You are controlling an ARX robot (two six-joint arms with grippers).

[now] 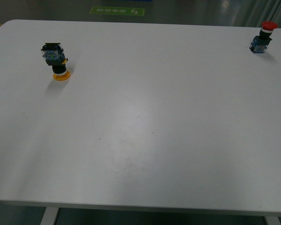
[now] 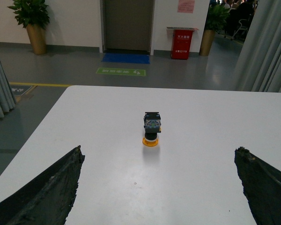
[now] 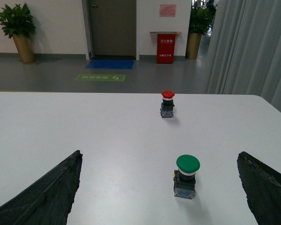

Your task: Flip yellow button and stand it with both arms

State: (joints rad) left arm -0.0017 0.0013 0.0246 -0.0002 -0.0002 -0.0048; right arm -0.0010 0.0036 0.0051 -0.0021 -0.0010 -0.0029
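The white table [image 1: 140, 140] bears the yellow button [image 1: 57, 63] inverted, cap down.

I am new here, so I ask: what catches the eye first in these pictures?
The yellow button stands upside down on its cap, far left on the white table. The red button stands upright far right; an upright green button shows only in the right wrist view.

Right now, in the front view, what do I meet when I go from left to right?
yellow button → green floor sign, beyond the table's far edge → red button
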